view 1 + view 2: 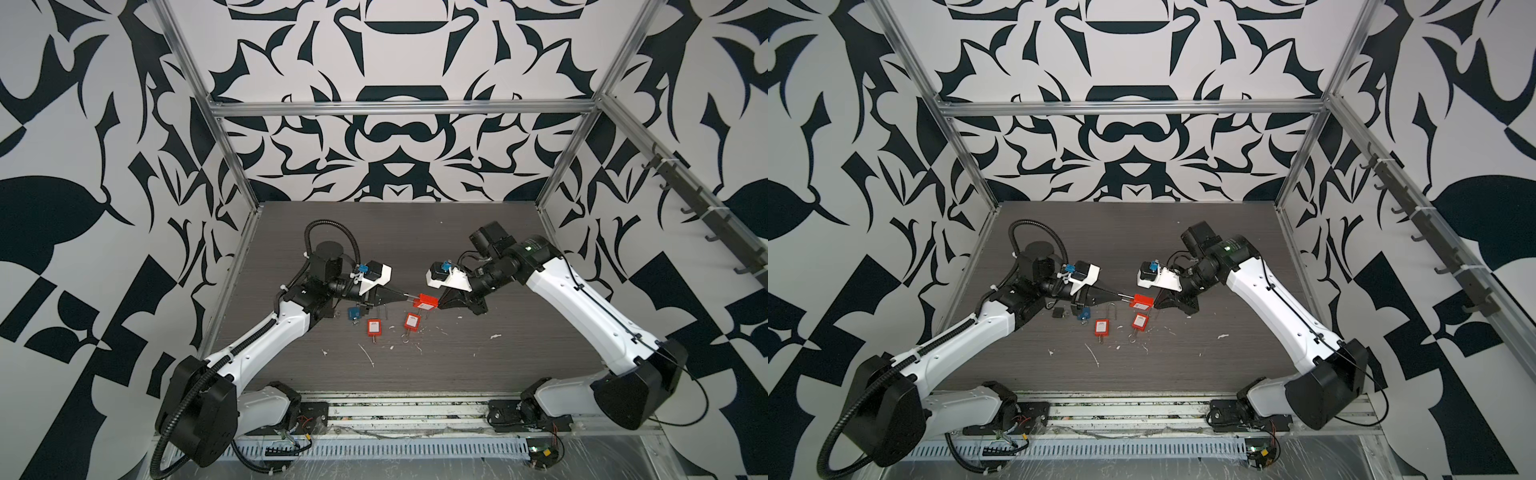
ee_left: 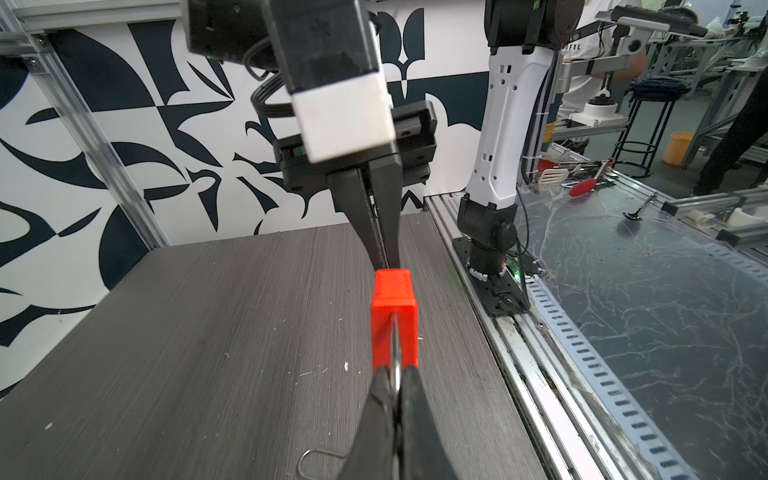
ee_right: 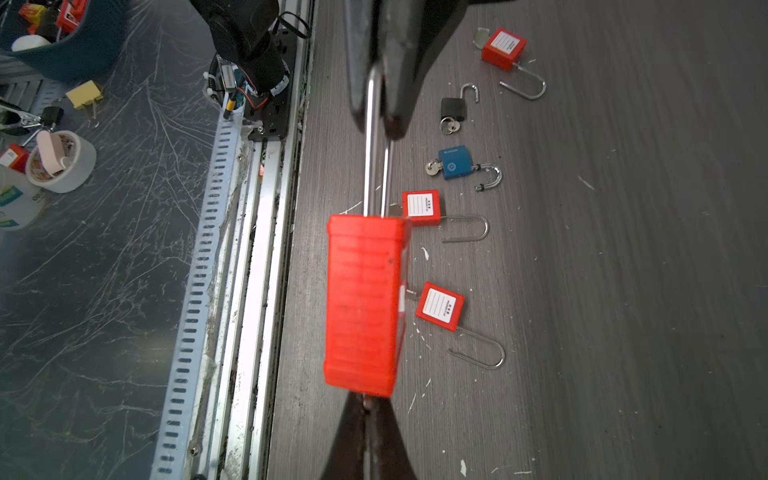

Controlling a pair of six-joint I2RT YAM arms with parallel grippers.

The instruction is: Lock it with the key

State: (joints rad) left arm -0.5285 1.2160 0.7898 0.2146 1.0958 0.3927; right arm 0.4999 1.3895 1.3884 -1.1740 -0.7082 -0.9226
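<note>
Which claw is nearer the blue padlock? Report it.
Left. The left claw hovers close by the blue padlock; the right claw is farther, past the held red padlock.

Ribbed red plastic padlock body (image 3: 361, 303), bright metal shackle (image 3: 368, 174) (glossy), matt wood-grain tabletop (image 3: 623, 332).

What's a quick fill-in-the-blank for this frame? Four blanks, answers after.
1. The left pincer is shut on the held red padlock's ___.
2. In the right wrist view, ___ other red padlocks lie on the table.
3. The blue padlock has a ___ in its keyhole.
4. The black padlock's metal loop is ___.
Missing: shackle; three; key; open.
</note>
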